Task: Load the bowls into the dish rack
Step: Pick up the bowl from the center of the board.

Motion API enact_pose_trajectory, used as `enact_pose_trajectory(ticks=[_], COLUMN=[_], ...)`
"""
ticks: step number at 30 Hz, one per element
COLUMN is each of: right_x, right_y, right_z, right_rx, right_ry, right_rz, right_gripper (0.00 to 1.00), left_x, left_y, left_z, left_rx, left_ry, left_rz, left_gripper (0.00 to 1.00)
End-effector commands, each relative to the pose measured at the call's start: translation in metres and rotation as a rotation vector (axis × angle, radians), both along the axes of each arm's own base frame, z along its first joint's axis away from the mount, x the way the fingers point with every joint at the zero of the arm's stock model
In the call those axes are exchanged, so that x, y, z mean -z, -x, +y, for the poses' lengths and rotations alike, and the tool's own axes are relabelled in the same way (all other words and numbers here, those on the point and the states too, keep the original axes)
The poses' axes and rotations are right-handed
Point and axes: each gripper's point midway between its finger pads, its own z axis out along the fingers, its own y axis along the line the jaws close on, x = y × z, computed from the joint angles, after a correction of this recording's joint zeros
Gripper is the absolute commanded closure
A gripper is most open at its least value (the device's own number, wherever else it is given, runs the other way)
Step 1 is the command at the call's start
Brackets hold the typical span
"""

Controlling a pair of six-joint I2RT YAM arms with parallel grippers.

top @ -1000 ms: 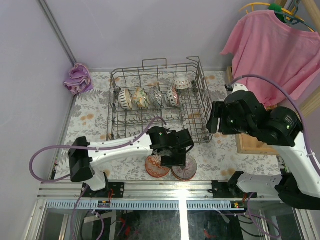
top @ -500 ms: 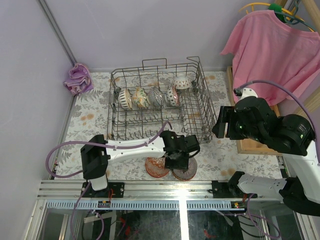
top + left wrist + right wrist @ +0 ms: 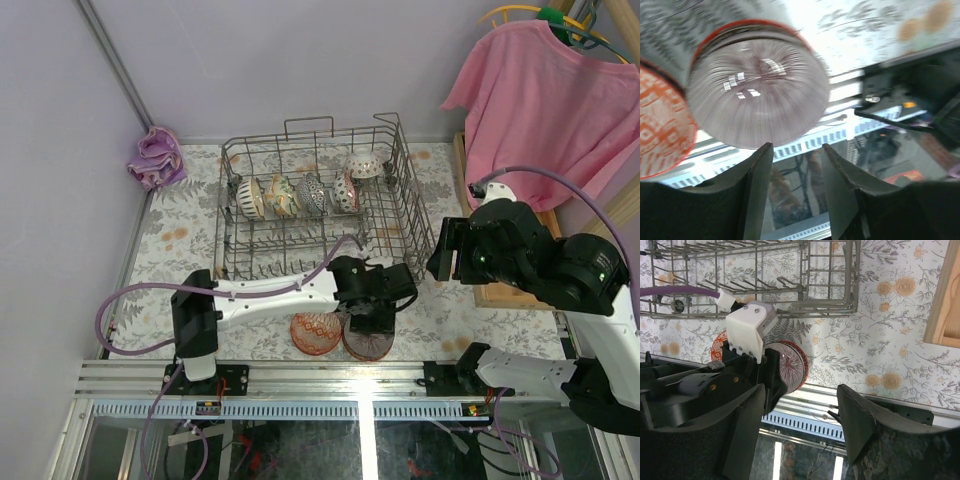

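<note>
Reaching down just in front of the large grey wire dish rack (image 3: 250, 255), the left gripper (image 3: 796, 150) stands over a round bowl with fine dark-red ribbing (image 3: 757, 90) that lies on the flower-printed tablecloth (image 3: 180, 240). Its jaws are apart, their tips still well above the bowl, and nothing shows between them. Right beside that bowl, on its left and likewise in front of the rack, lies a round bowl with an orange-red pattern (image 3: 316, 333).

The right gripper (image 3: 800, 395) hangs above the cloth off the rack's right front corner, jaws wide apart and empty.

Inside the rack, a row of four patterned ceramic bowls (image 3: 295, 195) stands on edge between the tines. A fifth, white-and-grey bowl (image 3: 364, 163) sits behind the row's right end.

A crumpled purple cloth (image 3: 155, 155) lies off the rack's left rear corner. A pink T-shirt on a hanger (image 3: 540, 90) hangs to the rack's right rear, and a pale wooden board (image 3: 945, 300) lies to its right.
</note>
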Motion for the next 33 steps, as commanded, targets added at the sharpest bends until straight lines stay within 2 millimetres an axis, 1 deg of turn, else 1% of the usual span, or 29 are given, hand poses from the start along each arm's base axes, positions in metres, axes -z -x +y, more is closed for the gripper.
enact_pose_trajectory(ticks=[1,3,5,7,9,12,14,21,24,26,28,30,33], right_x=[-0.006,-0.009,-0.011,-0.014,-0.014,-0.014,-0.015,-0.015,-0.016,-0.017,-0.016,-0.015,-0.014], right_y=[0.002,0.004,0.006,0.009,0.013,0.019,0.022,0.031,0.033,0.033,0.034,0.033,0.033], right_z=[-0.005,-0.009,-0.011,-0.013,-0.016,-0.018,-0.02,-0.024,-0.026,-0.026,-0.026,-0.026,-0.025], right_rx=[0.023,0.028,0.033,0.035,0.035,0.026,0.017,0.008,0.009,0.01,0.008,0.01,0.008], right_ry=[-0.02,-0.023,-0.04,-0.058,-0.075,-0.093,-0.107,-0.139,-0.149,-0.153,-0.152,-0.15,-0.147], right_rz=[-0.016,-0.024,-0.034,-0.039,-0.043,-0.045,-0.049,-0.048,-0.055,-0.057,-0.053,-0.051,-0.048], right_gripper=[0.34,0.34,0.35,0.35,0.36,0.37,0.37,0.38,0.39,0.4,0.4,0.4,0.41], left_x=[-0.044,-0.05,-0.041,-0.03,-0.018,0.002,0.01,0.033,0.042,0.042,0.042,0.042,0.043], left_y=[-0.02,-0.022,-0.022,-0.022,-0.023,-0.026,-0.028,-0.033,-0.033,-0.035,-0.035,-0.035,-0.034], left_z=[-0.046,-0.065,-0.071,-0.069,-0.062,-0.047,-0.041,-0.035,-0.034,-0.035,-0.035,-0.034,-0.033], left_rx=[-0.01,-0.004,0.002,0.001,-0.009,-0.025,-0.034,-0.04,-0.032,-0.032,-0.03,-0.025,-0.023], left_ry=[0.152,0.178,0.158,0.112,0.07,0.002,-0.031,-0.098,-0.122,-0.124,-0.123,-0.126,-0.127], left_rz=[-0.08,-0.067,-0.051,-0.042,-0.049,-0.066,-0.078,-0.094,-0.095,-0.099,-0.103,-0.101,-0.099], left_gripper=[0.55,0.51,0.48,0.45,0.42,0.41,0.41,0.42,0.44,0.48,0.58,0.73,0.87])
